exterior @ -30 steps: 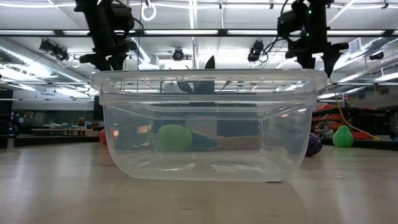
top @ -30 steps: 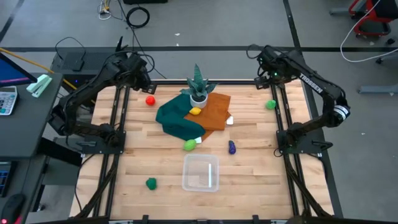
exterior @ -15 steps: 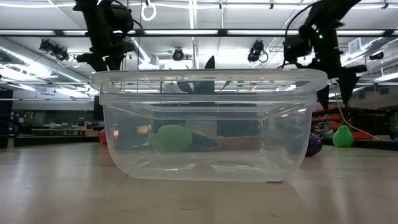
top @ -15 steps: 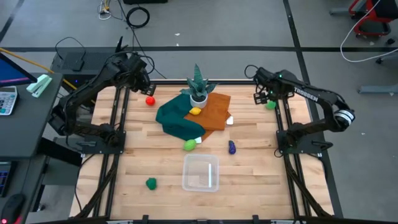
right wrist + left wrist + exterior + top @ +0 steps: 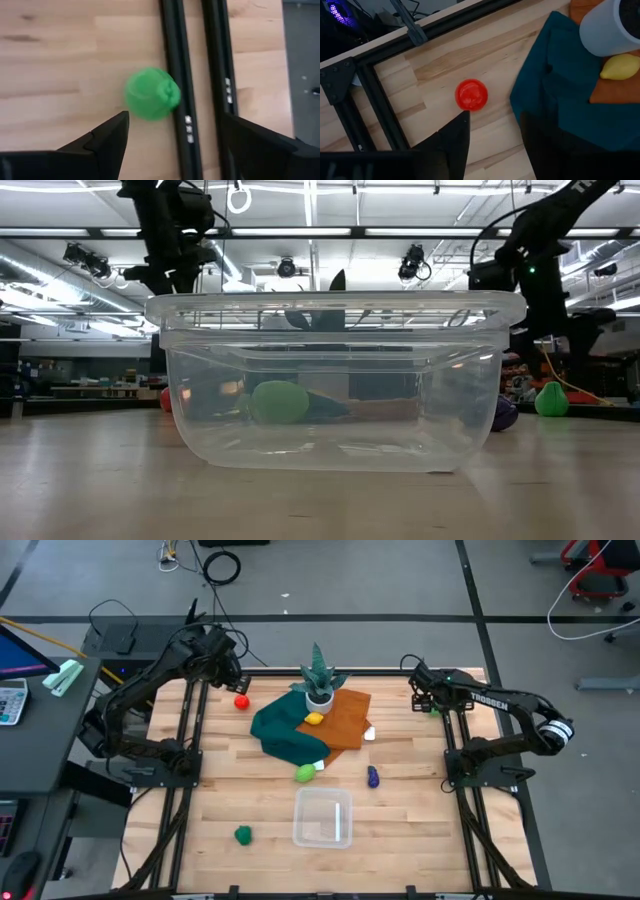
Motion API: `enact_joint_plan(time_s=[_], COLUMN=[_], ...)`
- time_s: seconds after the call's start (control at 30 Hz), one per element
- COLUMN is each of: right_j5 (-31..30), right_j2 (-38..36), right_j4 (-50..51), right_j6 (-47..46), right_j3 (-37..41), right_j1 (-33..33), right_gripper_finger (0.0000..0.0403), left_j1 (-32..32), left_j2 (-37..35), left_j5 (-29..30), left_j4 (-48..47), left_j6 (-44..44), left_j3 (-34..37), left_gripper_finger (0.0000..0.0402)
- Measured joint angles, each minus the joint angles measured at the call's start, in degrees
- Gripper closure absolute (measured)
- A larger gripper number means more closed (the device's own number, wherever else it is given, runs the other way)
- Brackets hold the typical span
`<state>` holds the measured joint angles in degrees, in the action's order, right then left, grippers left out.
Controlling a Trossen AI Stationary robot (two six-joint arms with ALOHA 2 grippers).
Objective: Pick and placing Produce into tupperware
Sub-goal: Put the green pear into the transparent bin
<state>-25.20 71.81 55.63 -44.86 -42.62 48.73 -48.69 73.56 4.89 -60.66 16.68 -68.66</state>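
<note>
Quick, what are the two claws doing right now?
Left claw: open, empty, above the red fruit.
Right claw: open, empty, over a green fruit.

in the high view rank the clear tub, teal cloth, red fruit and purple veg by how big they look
1. teal cloth
2. clear tub
3. red fruit and purple veg: both tiny and look about alike, so I won't rank them.

You look straight down on the whole table [image 5: 400, 810] from overhead; the low camera sits level just in front of the tub [image 5: 335, 380], which the overhead view shares.
</note>
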Motion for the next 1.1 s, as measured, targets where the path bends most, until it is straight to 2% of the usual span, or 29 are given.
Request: enact_joint_plan(time_s=[0.53,1.1], right_j5=[1.50,3.57], right_j2=[5.91,13.66], right_j4=[-7.22,-10.52], right_j6=[-0.11,1.01], right_j3=[0.07,0.07], right_j1=[5.72,5.93], right_gripper_finger=[0.0117,0.0117], left_j1=[0.00,0.00], left_j2=[0.00,0.00], left_j5=[0.00,0.00], left_j4=[-0.02,-0.07], left_j6=[0.01,-0.91], left_j3=[0.00,0.00], left_gripper_finger=[0.0221,0.0222])
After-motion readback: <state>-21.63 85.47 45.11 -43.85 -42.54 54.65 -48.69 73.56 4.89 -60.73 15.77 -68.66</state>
